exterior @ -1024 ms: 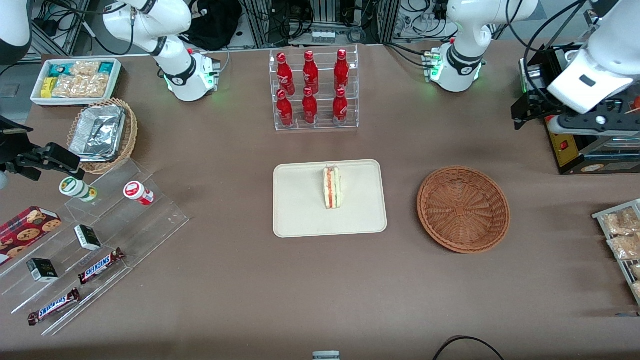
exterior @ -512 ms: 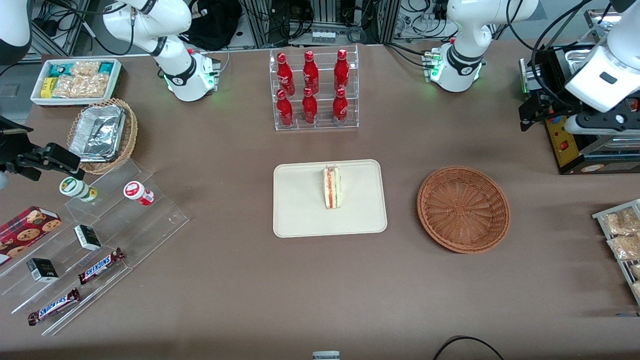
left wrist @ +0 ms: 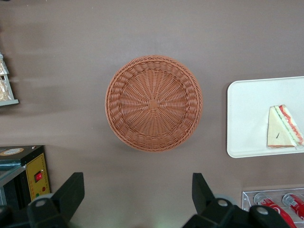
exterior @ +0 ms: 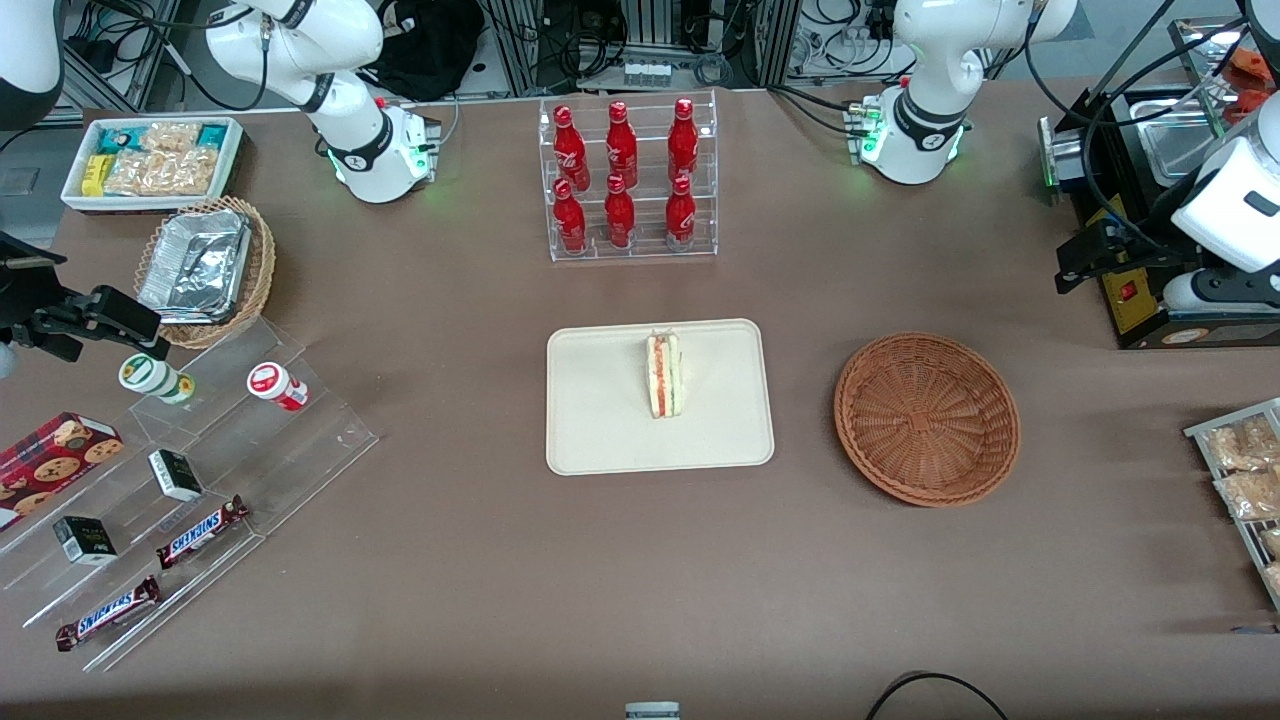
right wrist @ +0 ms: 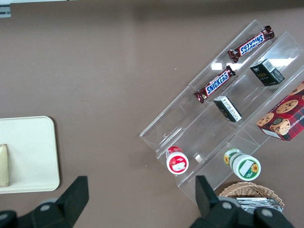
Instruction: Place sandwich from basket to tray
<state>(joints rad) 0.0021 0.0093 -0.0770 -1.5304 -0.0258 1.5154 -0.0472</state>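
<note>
The sandwich point(exterior: 662, 376) is being carried by the tray point(exterior: 600, 440), lying on its side on the part farther from the front camera, cut edge showing. The basket point(exterior: 927, 418) is being left with nothing in it, at the tray's 3 o'clock in the front view, apart from it. The gripper point(left wrist: 137, 197) is being held high above the table near the basket, jaws spread wide, nothing between them.
</note>
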